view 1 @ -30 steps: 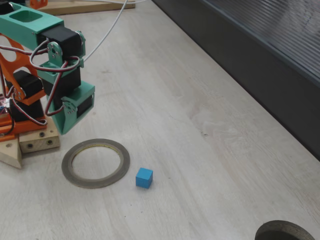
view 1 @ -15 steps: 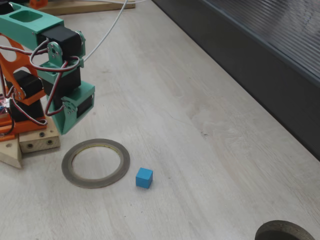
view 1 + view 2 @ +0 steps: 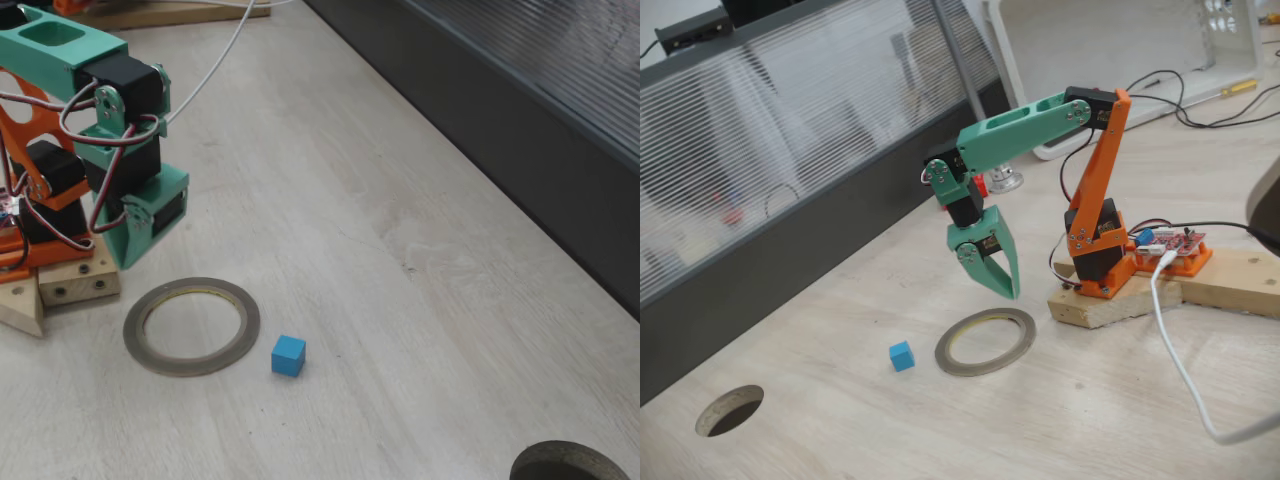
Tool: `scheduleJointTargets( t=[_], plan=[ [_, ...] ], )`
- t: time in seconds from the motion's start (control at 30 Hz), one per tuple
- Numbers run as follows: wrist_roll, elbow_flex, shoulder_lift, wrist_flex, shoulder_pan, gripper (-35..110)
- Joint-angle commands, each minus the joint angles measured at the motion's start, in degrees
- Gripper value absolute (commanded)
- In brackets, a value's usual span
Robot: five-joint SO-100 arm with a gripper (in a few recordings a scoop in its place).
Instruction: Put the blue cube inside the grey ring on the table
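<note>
the hand point(image 3: 1002, 278), fingers together and empty, hangs above the grey ring point(image 3: 985, 341); blue cube point(image 3: 901, 356) just beside it.

The blue cube point(image 3: 901, 356) lies on the worktop point(image 3: 840, 430) just beside the grey ring point(image 3: 985, 341), outside it. The gripper point(image 3: 1006, 288) hangs above the ring, fingers together, holding nothing.

You see a bright blue cube point(image 3: 288, 356) and a grey ring point(image 3: 191, 326) with a yellowish inner rim on the pale wood-grain table point(image 3: 400, 300). Your gripper point(image 3: 998, 280) is teal-green, on an orange arm base point(image 3: 1098, 250).
</note>
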Motion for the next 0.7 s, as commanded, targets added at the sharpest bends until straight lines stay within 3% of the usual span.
scheduleJointTargets(
  t=[0.0, 0.23, 0.67],
  plan=[
    [0.09, -0.44, 0.79, 0.44, 0.97, 1],
    [0.09, -11.87, -0.18, 0.97, 0.97, 1],
    [0.09, -38.50, -23.38, 1.05, 0.97, 1]
  ],
)
